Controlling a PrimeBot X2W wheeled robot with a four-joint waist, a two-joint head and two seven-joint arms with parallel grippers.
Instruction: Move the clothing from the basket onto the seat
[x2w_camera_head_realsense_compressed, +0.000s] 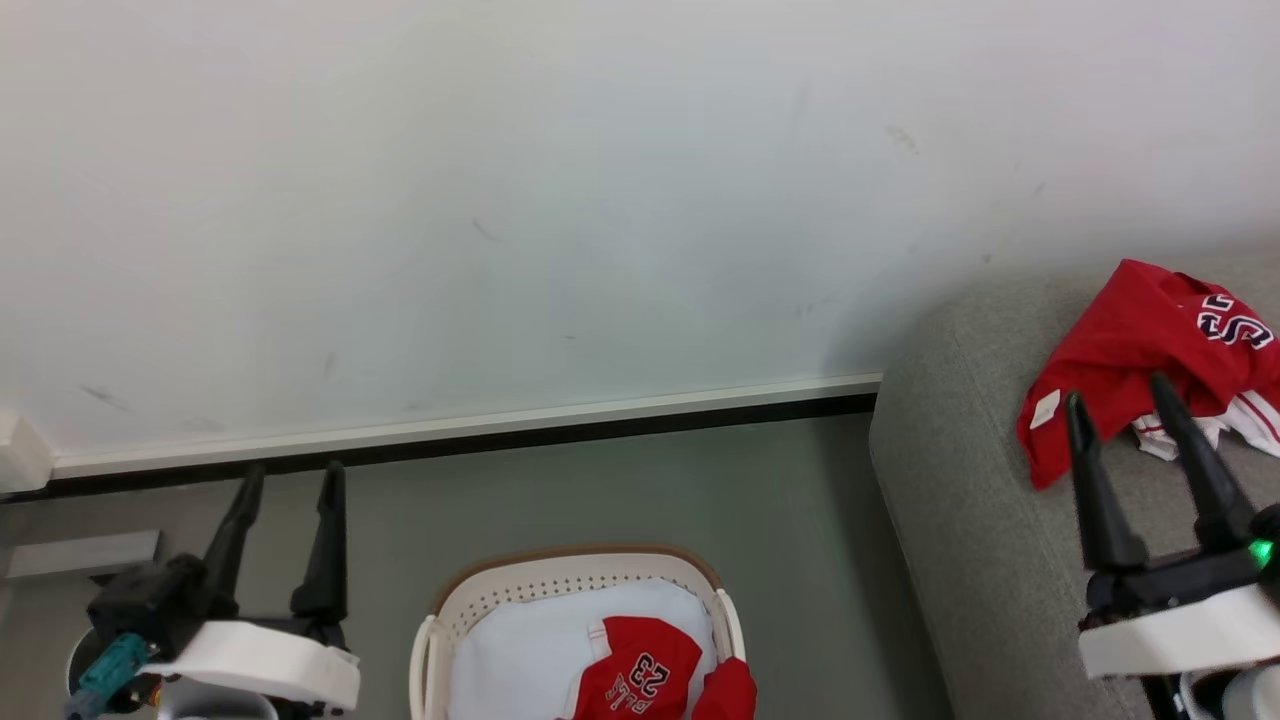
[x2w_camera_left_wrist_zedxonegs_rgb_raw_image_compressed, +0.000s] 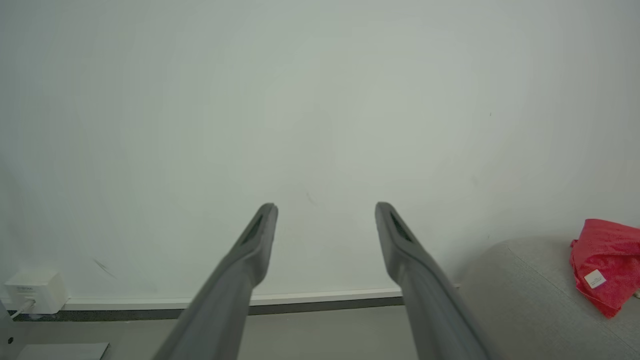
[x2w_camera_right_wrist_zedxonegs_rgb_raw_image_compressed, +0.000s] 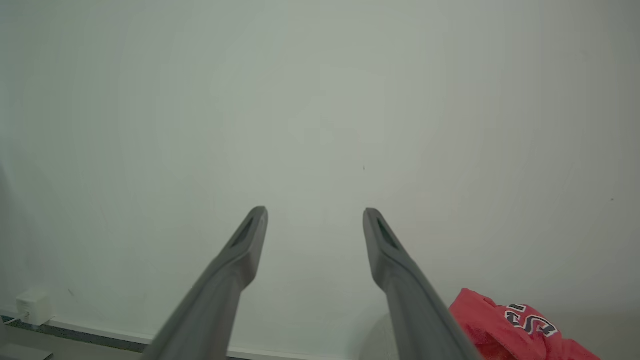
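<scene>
Presently, one crumpled red fabric garment (x2w_camera_head_realsense_compressed: 1120, 340) with a white tag is being observed on the large light grey upholstered sofa (x2w_camera_head_realsense_compressed: 960, 520), near its rounded end. A second red garment (x2w_camera_head_realsense_compressed: 640, 675), printed "23", is being observed inside the oval white perforated basket (x2w_camera_head_realsense_compressed: 560, 580). Bare grey floor (x2w_camera_head_realsense_compressed: 800, 520) is being left open between them, beneath a pale wall (x2w_camera_head_realsense_compressed: 600, 200). Left gripper (x2w_camera_head_realsense_compressed: 294, 470) and right gripper (x2w_camera_head_realsense_compressed: 1118, 392) are being held spread, empty.

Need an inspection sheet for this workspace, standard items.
Surface: grey sofa, tagged red garment lying on it.
Job's things: basket on floor; red 23 garment inside, on white sheet.
Clutter: flat grey panel on floor, left.
Claws: left claw open, empty; right claw open, empty, by the sofa.
Cables: thin white lead at wall box.
Surroundings: pale wall, grey floor.
</scene>
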